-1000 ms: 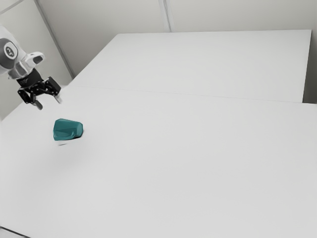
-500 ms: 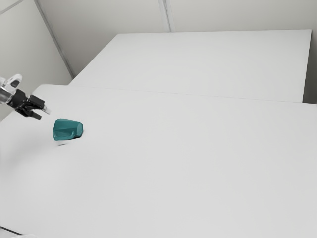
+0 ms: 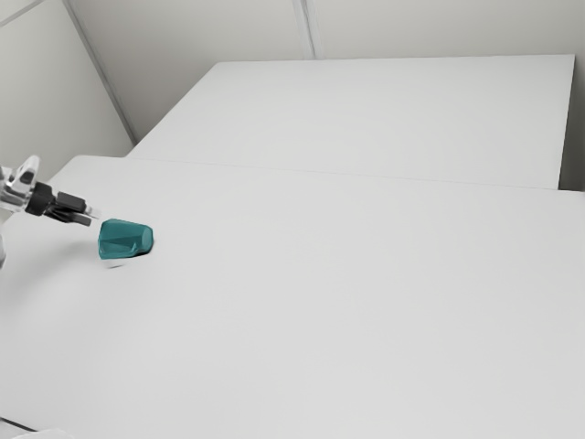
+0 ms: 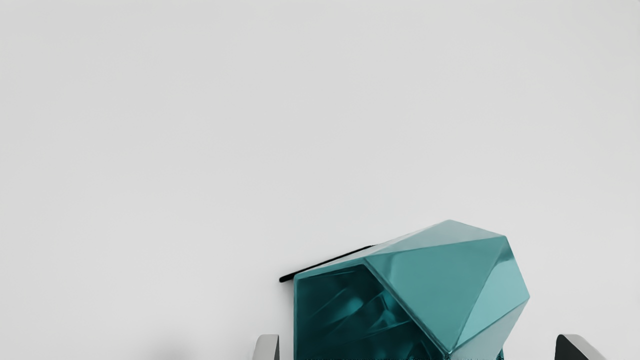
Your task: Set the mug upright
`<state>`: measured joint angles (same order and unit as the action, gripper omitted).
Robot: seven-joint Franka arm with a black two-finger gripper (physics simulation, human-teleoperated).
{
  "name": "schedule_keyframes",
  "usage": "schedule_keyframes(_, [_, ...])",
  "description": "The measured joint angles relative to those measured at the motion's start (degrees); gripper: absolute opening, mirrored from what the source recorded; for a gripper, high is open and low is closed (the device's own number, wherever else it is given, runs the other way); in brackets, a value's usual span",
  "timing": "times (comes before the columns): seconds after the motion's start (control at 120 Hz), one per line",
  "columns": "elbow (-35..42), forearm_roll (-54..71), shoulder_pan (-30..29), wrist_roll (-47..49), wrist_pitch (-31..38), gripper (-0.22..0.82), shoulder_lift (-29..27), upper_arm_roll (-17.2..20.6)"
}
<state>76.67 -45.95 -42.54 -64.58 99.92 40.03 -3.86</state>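
In the exterior view the gripper is low at the far left, its fingers close beside the left end of the teal mug, which lies on its side on the white table. From the wrist view, the gripper stands open, one fingertip on either side of the faceted mug, a gap showing beside each. The mug's dark open mouth faces toward one of the fingers. Part of the mug is cut off at the picture's bottom edge.
A second white surface adjoins the table at the back, with pale walls behind it. A thin dark line runs along the mug's side on the tabletop.
The gripper came down from above the mug toward the exterior view's left, tilted over, then moved in closer to the mug's left end. The mug has stayed in place.
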Motion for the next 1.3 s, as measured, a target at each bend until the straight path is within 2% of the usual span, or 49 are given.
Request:
schedule_keyframes(0.375, [0.94, -0.55, -0.70, -0.92, -8.95, 0.60, 0.03, -0.08])
schedule_keyframes(0.883, [-1.14, -4.40, -1.50, -2.77, -10.82, 0.60, 3.47, 1.19])
schedule_keyframes(1.158, [-0.99, -7.24, -1.92, -3.76, -11.26, 0.40, 5.03, 1.28])
schedule_keyframes(1.3, [-1.13, -7.56, -2.74, -4.12, -11.47, 0.22, 5.56, 2.16])
